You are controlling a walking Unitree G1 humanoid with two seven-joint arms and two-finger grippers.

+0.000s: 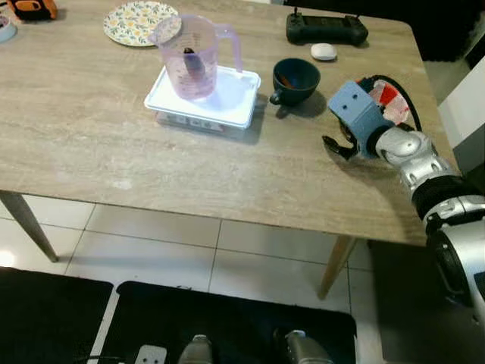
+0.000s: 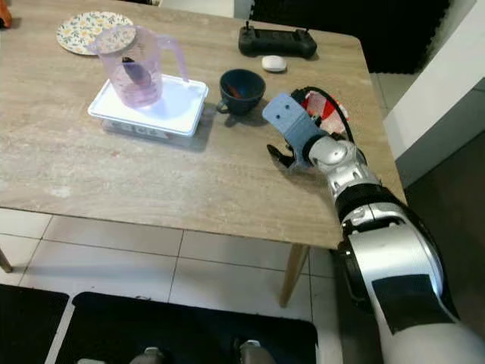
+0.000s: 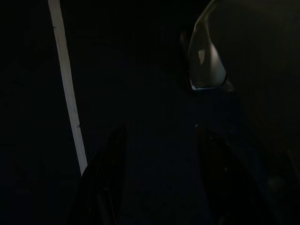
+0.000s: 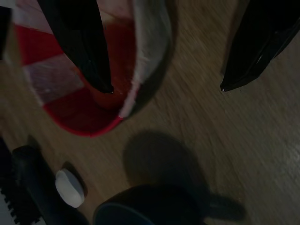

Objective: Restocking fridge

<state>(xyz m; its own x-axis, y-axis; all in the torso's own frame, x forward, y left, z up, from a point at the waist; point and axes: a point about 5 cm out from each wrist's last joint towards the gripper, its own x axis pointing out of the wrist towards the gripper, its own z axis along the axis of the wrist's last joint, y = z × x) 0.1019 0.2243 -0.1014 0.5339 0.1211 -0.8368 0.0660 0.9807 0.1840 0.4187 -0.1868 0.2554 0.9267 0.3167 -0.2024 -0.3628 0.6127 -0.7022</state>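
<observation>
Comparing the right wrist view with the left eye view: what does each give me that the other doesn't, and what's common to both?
Right wrist alone: the right pincer open, one finger over the red-and-white packet, the other over bare table.

Left eye alone: the purple measuring jug standing on a white lidded container, and a floral plate.

Shared: the packet, dark cup, small white oval object, black controller and wooden table.

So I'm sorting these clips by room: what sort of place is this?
Probably a home dining or kitchen area: a wooden table on a tiled floor holds a patterned plate, a dark cup and a plastic jug.
</observation>
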